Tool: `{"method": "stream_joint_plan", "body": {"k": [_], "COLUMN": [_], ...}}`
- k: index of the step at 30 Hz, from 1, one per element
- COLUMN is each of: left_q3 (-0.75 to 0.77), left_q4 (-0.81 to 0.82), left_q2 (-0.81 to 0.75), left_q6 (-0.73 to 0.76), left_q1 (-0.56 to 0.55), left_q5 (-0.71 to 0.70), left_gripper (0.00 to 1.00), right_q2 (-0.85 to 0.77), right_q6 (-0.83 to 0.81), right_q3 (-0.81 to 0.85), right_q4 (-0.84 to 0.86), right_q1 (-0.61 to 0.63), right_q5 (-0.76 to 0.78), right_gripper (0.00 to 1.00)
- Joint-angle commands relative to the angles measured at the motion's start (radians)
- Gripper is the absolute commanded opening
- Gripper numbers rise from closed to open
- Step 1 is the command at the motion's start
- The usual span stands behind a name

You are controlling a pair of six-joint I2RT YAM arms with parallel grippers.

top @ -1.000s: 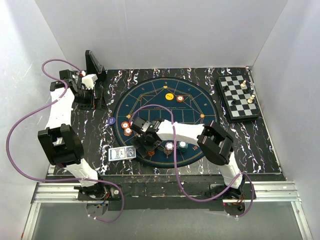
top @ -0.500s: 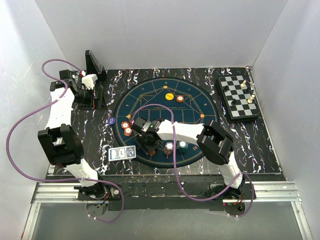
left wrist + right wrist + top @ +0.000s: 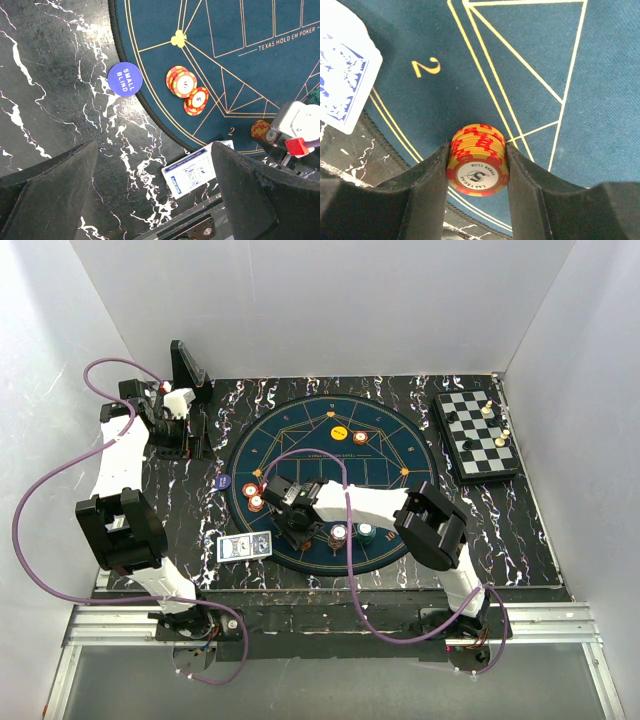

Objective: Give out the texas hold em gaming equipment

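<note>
My right gripper is shut on a short stack of orange-and-red poker chips, both fingers pressing its sides, over the blue mat near the gold "2". In the top view that gripper is at the mat's near-left. A blue-backed card lies across the mat's edge. More orange chips sit by the blue "small blind" disc. Maroon and teal chips sit near the front, a yellow disc farther back. My left gripper hangs open and empty, high over the table's left.
A chessboard with small pieces lies at the back right. A black stand rises at the back left. White walls enclose the table on three sides. A purple cable loops across the mat's front.
The right gripper's fingers have closed in from wide open onto the orange chip stack. The left arm has not moved.
</note>
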Motion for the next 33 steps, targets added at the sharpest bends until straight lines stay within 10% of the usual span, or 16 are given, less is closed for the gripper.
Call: {"method": "stream_joint_plan", "body": {"k": [1,15,33], "left_q3": [0.000,0.008,0.035], "left_q4": [-0.004,-0.018,-0.033], "left_q2": [-0.054,-0.054,-0.036], "left_q6": [0.012,0.024,0.033], "left_q1": [0.005,0.005,0.005], "left_q5": [0.010,0.014,0.027], "left_gripper": [0.98,0.98,0.98], "right_q2": [-0.074,-0.174,-0.409], "right_q6": [0.001,-0.025,0.180], "right_q3": [0.049,0.118,-0.260], "right_q4": [-0.013,-0.076,-0.069], "right_q1": [0.020,-0.017,-0.583], "right_q5": [-0.009,0.084,0.222], "right_gripper": [0.41,0.34,0.29]}}
